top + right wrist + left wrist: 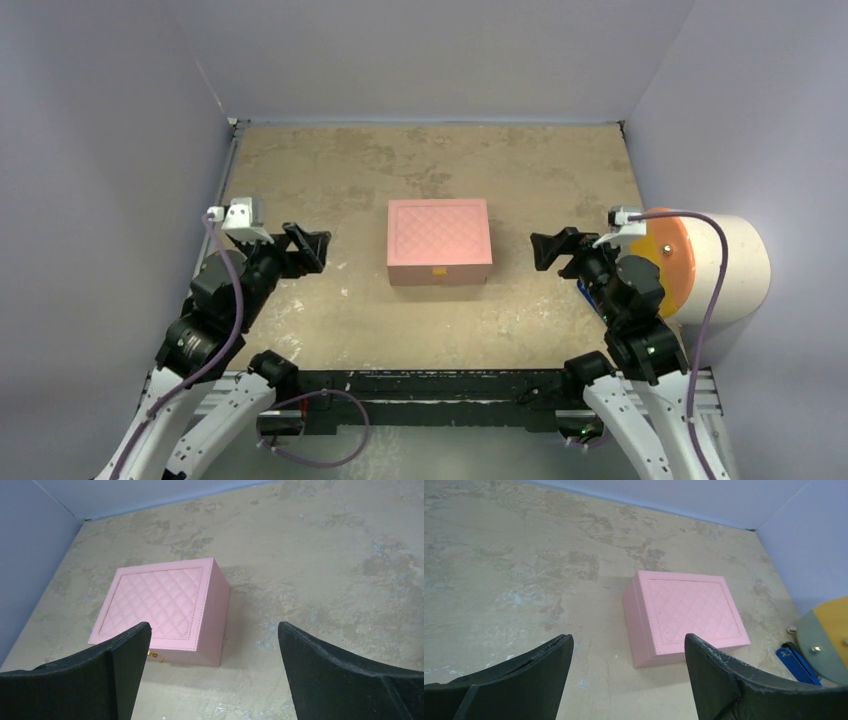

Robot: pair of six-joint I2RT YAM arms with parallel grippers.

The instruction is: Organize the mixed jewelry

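1. Your left end effector point(312, 248) and right end effector point(548, 250) both stand wide and hold nothing. They flank the pink box point(439, 240), each apart from it and pointed at it.
2. That placement looks useful: 1 side could steady the box while the other lifts the lid.
3. The mixed jewelry shows in no view. The lid is shut, so it probably lies inside.
4. The box is rectangular, with a quilted, diamond-stitched top, smooth sides and a small gold clasp point(438, 271) on its near face.
5. The worktop point(520, 170) is matte, mottled beige, like stone.
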